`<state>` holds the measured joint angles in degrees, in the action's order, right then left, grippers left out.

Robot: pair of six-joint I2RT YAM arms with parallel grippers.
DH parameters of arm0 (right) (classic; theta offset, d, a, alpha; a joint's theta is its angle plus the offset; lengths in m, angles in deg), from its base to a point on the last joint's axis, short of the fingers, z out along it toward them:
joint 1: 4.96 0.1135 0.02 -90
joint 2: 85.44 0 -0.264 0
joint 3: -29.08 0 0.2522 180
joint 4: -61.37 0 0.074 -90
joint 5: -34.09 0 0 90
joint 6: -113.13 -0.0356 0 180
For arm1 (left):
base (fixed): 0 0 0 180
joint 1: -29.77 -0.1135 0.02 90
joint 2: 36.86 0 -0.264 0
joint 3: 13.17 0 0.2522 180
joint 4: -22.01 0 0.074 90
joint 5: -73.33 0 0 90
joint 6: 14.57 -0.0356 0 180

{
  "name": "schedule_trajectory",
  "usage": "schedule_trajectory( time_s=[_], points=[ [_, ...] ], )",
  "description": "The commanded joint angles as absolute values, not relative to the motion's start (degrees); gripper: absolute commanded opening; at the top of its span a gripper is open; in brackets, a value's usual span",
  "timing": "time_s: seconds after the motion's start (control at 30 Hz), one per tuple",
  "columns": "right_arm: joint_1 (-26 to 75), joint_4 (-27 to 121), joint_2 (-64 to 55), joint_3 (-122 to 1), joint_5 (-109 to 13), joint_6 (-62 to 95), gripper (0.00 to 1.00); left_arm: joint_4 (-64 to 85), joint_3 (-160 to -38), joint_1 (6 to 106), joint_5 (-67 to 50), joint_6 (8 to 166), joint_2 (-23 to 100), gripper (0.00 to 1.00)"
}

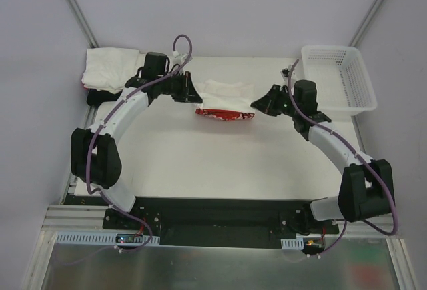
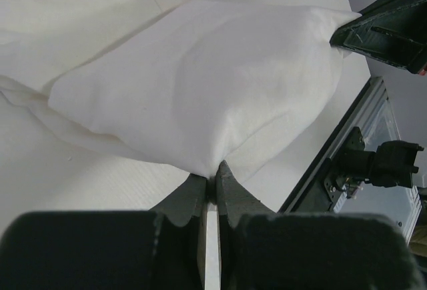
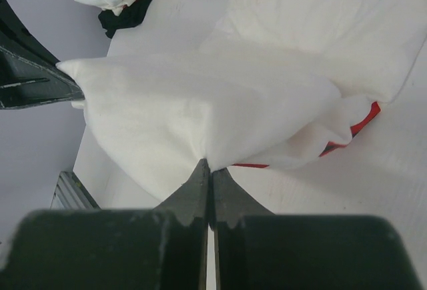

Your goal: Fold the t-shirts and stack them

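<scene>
At centre, one shirt (image 2: 200, 83), two claws (image 2: 212, 182) (image 3: 208, 171) pinching

Honestly nothing readable here. The white shirt (image 1: 223, 113) toward the far edge of the counter (image 1: 200, 163) has red print, but it's too small and crumpled to read.

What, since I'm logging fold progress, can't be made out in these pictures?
Top view: the red print on the white cloth t-shirt is mostly covered by the shirt's own folds; its lettering too small to read.
Top view: the black cloth t-shirt sits mostly under the crumpled white cloth heap; shirt count unclear.
Wrist views: layers pinched by the left claw and right claw are hidden in folds.
</scene>
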<state>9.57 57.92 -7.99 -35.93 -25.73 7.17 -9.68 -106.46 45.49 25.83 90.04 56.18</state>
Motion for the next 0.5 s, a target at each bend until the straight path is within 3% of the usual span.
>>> schedule_trajectory(
  time_s=[0.0, 0.47],
  points=[
    [9.5, 59.0, -2.5, -43.3, -26.5, 7.9, 0.01, -9.1, -111.9, 44.9, 25.3, 90.9, 61.7, 0.00],
    [7.9, 57.1, 15.0, -60.5, -25.3, 7.0, 0.01, -9.4, -127.0, 41.2, 29.6, 92.7, 75.5, 0.00]
  ],
)
